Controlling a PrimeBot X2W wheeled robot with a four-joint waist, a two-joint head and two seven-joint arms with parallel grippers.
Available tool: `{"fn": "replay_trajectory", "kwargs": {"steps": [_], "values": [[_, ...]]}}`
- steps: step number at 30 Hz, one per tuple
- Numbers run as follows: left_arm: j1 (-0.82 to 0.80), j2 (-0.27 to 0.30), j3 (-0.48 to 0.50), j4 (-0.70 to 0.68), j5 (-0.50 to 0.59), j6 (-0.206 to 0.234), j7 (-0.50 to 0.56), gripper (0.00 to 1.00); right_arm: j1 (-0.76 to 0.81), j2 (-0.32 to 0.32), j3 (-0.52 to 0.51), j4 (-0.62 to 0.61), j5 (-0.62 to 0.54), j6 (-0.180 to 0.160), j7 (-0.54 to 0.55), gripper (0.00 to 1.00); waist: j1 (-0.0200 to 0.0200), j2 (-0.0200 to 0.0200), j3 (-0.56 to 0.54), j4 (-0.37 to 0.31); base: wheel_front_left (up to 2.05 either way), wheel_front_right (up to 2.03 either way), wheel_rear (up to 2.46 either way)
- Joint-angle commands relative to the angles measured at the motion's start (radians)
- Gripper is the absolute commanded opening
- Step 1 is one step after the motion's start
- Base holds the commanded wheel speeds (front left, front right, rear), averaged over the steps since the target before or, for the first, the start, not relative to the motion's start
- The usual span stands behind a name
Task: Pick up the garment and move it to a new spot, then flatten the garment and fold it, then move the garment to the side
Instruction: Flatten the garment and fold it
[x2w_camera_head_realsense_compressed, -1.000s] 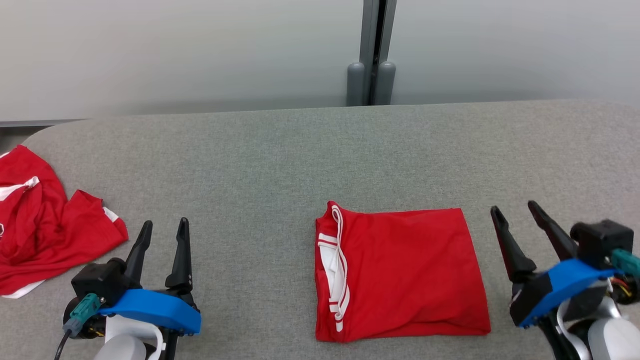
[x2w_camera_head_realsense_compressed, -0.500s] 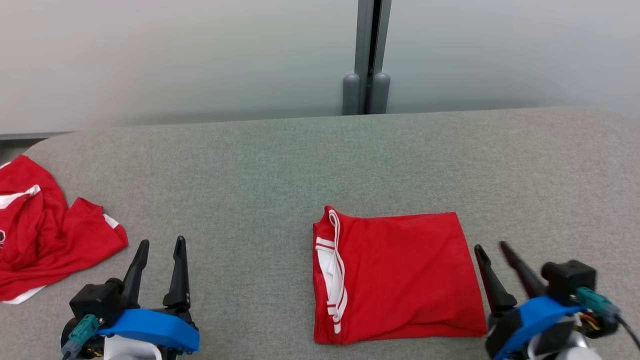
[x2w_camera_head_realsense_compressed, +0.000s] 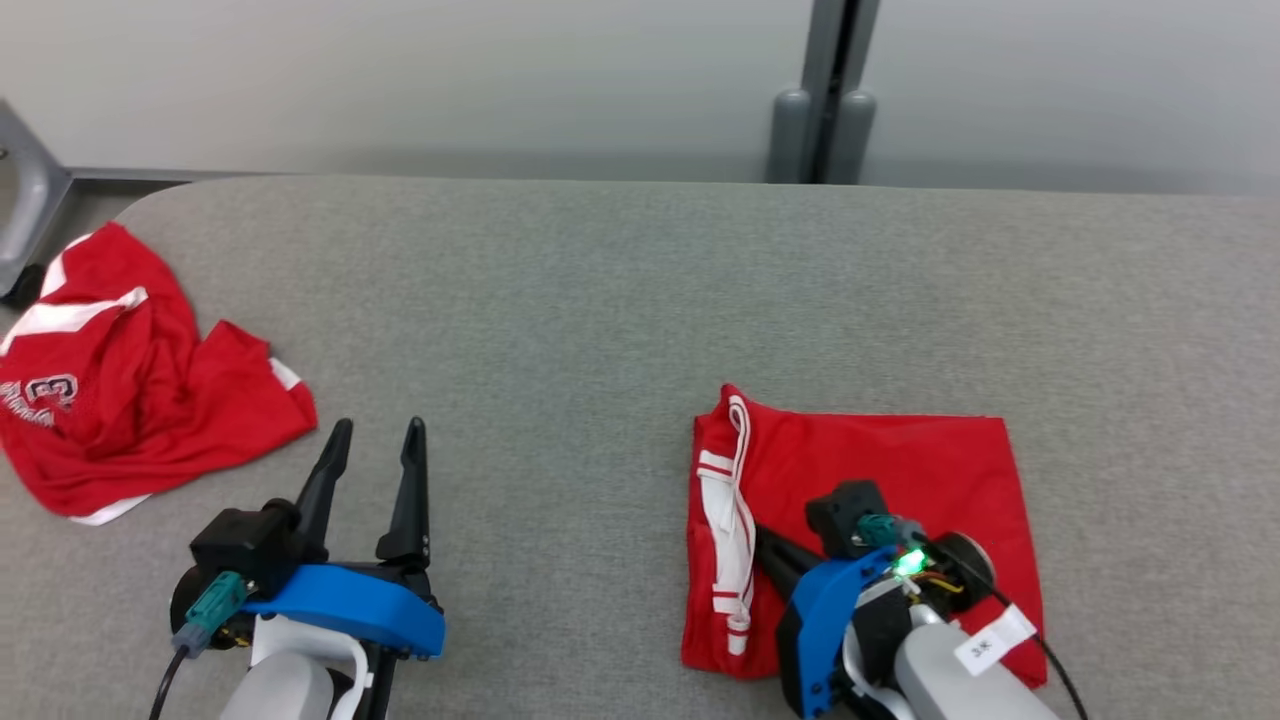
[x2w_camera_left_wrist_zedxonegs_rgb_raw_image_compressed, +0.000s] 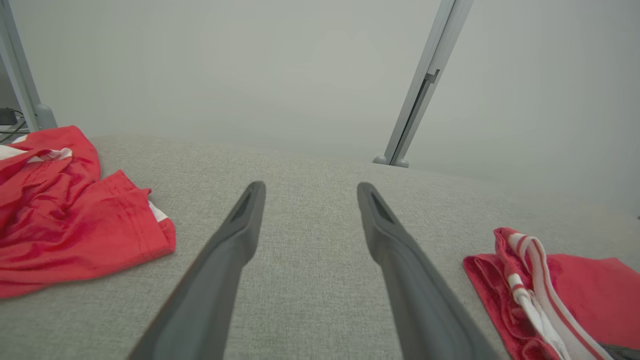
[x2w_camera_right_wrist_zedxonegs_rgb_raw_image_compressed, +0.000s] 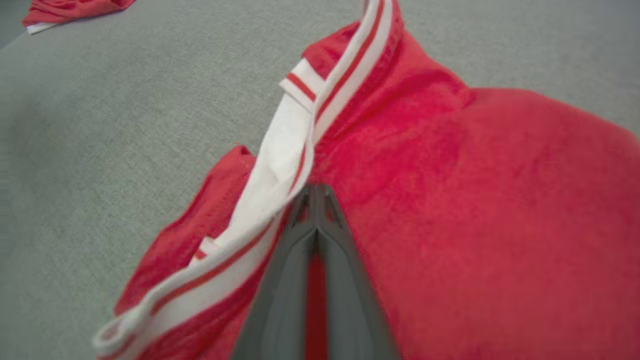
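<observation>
Folded red garment (x2w_camera_head_realsense_compressed: 900, 470) lies on the grey worktop (x2w_camera_head_realsense_compressed: 600, 300), right of centre; the right claw (x2w_camera_right_wrist_zedxonegs_rgb_raw_image_compressed: 315, 192) pinches its fabric beside the white-striped trim (x2w_camera_right_wrist_zedxonegs_rgb_raw_image_compressed: 295, 150); the left claw (x2w_camera_head_realsense_compressed: 377, 430) hovers spread.

The folded jersey (x2w_camera_head_realsense_compressed: 900, 480) is bright red, its trim white with thin red stripes. The crumpled jersey (x2w_camera_head_realsense_compressed: 130, 400) is red with white bands and white lettering. The table cover (x2w_camera_head_realsense_compressed: 600, 300) is flecked grey. The left gripper (x2w_camera_head_realsense_compressed: 378, 428) and right gripper (x2w_camera_right_wrist_zedxonegs_rgb_raw_image_compressed: 315, 187) have dark grey fingers.

garment (x2w_camera_head_realsense_compressed: 900, 470) lies on the table (x2w_camera_head_realsense_compressed: 600, 300), a second garment (x2w_camera_head_realsense_compressed: 130, 410) well apart leftward.
</observation>
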Motion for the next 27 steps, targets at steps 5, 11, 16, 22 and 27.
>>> {"fn": "replay_trajectory", "kwargs": {"steps": [5,11,16,22,27], "values": [[-0.039,-0.014,-0.021,0.020,0.011,-0.010,-0.001,1.00,-0.056,0.002,0.170,0.086,0.136,0.000,0.031,0.00,0.0000,0.0000,0.018,0.046,0.00,0.00,0.00],[-0.022,-0.011,-0.009,0.027,0.007,-0.003,-0.004,1.00,-0.106,0.001,0.268,0.057,0.299,0.000,-0.011,0.00,0.0000,0.0000,0.007,0.025,0.00,0.00,0.00],[0.004,-0.001,0.014,0.014,0.001,0.010,-0.006,1.00,-0.119,-0.010,0.231,-0.016,0.344,0.000,-0.111,1.00,0.0000,0.0000,-0.016,-0.025,0.00,0.00,0.00],[0.050,0.016,0.048,-0.012,-0.008,0.028,-0.007,1.00,-0.037,-0.105,0.059,-0.195,0.307,0.000,-0.208,1.00,0.0000,0.0000,-0.048,-0.090,0.00,0.00,0.00],[0.085,0.025,0.073,-0.040,-0.014,0.044,-0.007,1.00,0.086,-0.147,-0.185,-0.329,0.203,0.000,-0.207,1.00,0.0000,0.0000,-0.066,-0.130,0.00,0.00,0.00]]}}
